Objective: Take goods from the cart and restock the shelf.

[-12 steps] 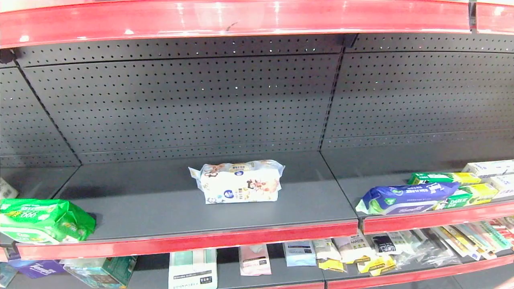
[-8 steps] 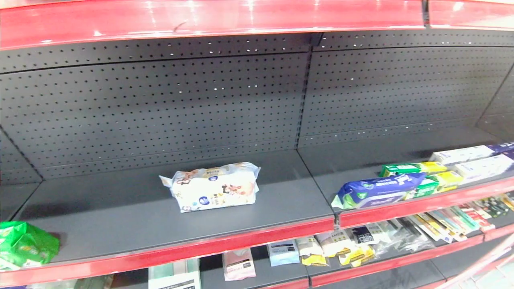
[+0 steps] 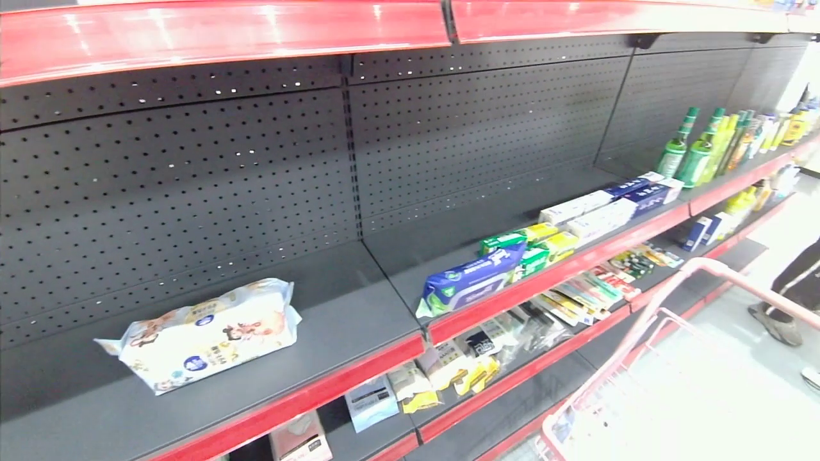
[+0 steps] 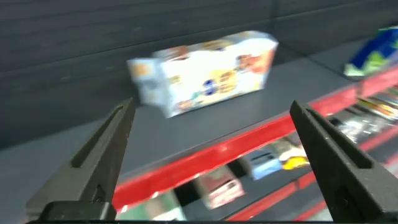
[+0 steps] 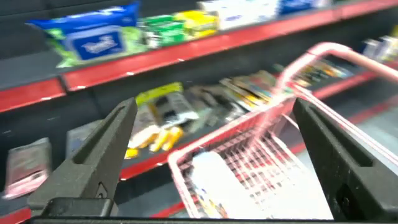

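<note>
Left claw [image 4: 212, 104]: jaws spread wide, empty, touching nothing. Faces white pack [image 4: 205, 71] standing on its long edge on grey shelf [image 4: 186, 134].

Right claw [image 5: 214, 102]: jaws also wide apart, holding nothing. Pink cart [image 5: 239, 132] ahead of it, with pale goods inside too blurred to identify.

Head view: white pack at lower left of frame, well apart from blue pack [image 3: 471, 282] at centre. Cart in lower right corner, near lower shelf tiers. Green bottles [image 3: 685, 150] at upper right.
</note>
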Tool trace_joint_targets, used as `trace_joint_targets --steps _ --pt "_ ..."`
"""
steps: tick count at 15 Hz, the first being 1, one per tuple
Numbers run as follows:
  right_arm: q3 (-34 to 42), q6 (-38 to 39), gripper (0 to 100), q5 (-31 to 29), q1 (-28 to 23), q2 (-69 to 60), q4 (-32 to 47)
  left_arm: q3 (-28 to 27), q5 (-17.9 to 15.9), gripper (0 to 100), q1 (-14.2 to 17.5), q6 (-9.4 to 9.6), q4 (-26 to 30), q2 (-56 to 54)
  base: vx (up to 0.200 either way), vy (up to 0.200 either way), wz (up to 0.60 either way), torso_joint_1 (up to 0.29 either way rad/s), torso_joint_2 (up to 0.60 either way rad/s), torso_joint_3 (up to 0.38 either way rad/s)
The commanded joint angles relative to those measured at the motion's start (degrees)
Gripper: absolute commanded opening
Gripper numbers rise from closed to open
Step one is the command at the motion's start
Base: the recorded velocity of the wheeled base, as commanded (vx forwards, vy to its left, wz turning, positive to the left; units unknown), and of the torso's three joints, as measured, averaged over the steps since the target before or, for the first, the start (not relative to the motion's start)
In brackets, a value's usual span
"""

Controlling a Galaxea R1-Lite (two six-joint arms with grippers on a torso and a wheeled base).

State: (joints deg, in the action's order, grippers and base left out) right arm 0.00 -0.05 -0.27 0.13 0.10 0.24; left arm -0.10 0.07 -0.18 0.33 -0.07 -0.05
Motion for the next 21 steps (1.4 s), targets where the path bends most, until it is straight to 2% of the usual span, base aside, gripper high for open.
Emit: trace_joint_targets --steps 1,11,21 --pt "0.0 0.0 100 -0.1 0.0 0.0 -0.1 0.0 0.0 100 0.0 0.02 0.1 0.0 0.000 0.000 -0.60 0.002 0.00 0.002" --pt "0.0 0.0 100 -0.1 0.0 0.0 -0.1 0.0 0.0 100 0.0 0.02 0.0 0.0 0.000 0.000 -0.60 0.003 0.00 0.001" --pt "-0.1 -2.2 100 -0.5 0.0 -0.1 -0.2 0.0 0.0 100 0.0 0.02 0.0 0.0 0.000 0.000 0.00 0.000 0.00 0.000"
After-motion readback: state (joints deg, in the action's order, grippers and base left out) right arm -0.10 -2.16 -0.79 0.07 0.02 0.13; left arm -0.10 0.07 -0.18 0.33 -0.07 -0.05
